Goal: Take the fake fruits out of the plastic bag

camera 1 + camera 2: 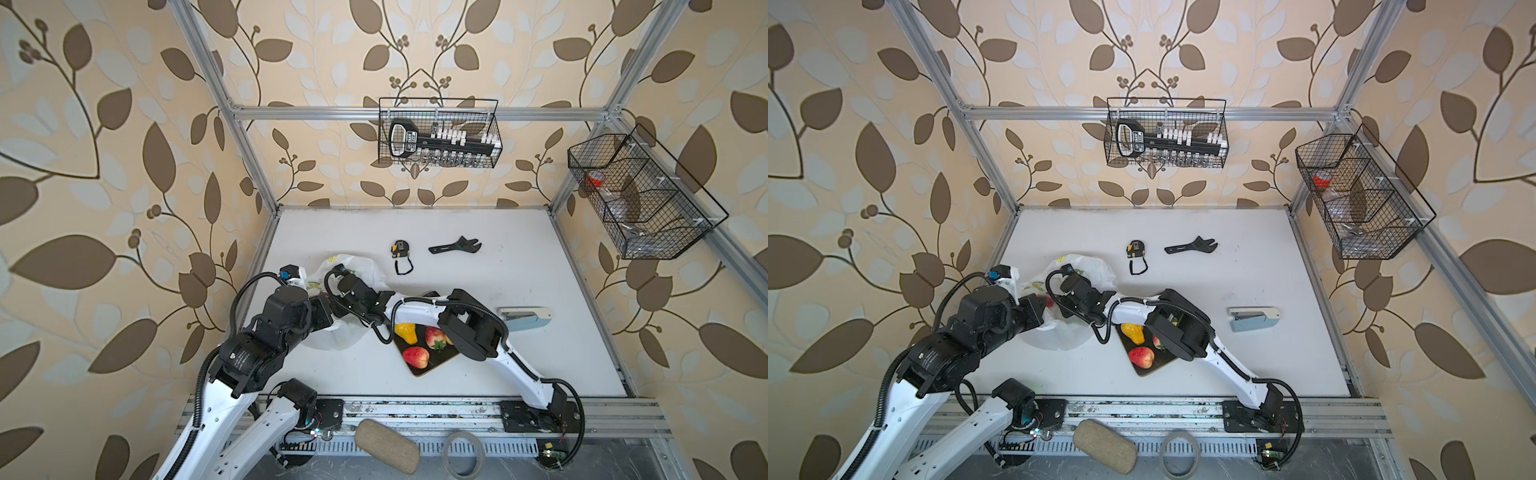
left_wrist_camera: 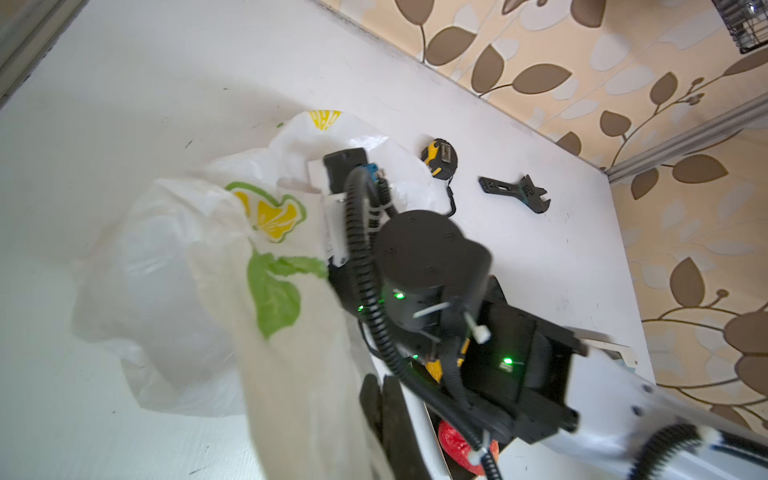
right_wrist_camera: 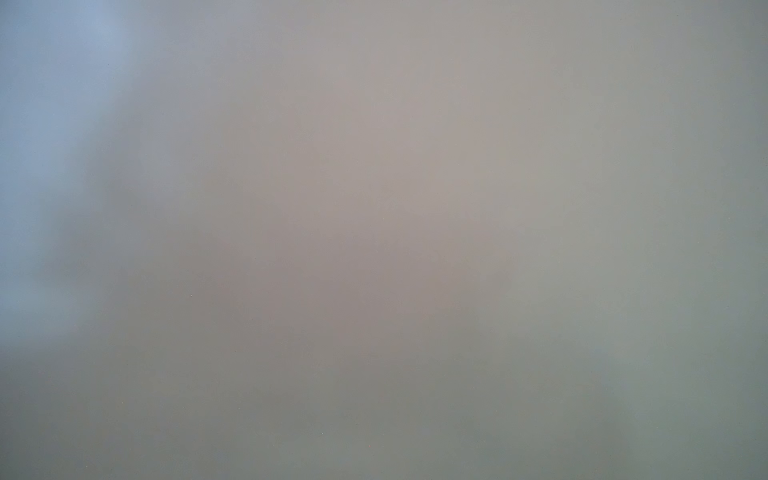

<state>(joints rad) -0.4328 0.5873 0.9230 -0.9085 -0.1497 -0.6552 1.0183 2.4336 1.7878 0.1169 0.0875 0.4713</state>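
one plastic bag, white with green and yellow print, at 9 o'clock on the table. fruits outside it, four counted, all on one black tray at 6 o'clock: one pear, one strawberry, one red apple, one more yellow fruit partly hidden. left claw: fingers together, pinching the bag's edge. right claw: sunk in the bag's mouth, jaws hidden, cannot tell; its wrist view is grey blur. one tape measure at 11, one wrench at 12, one stapler at 3.
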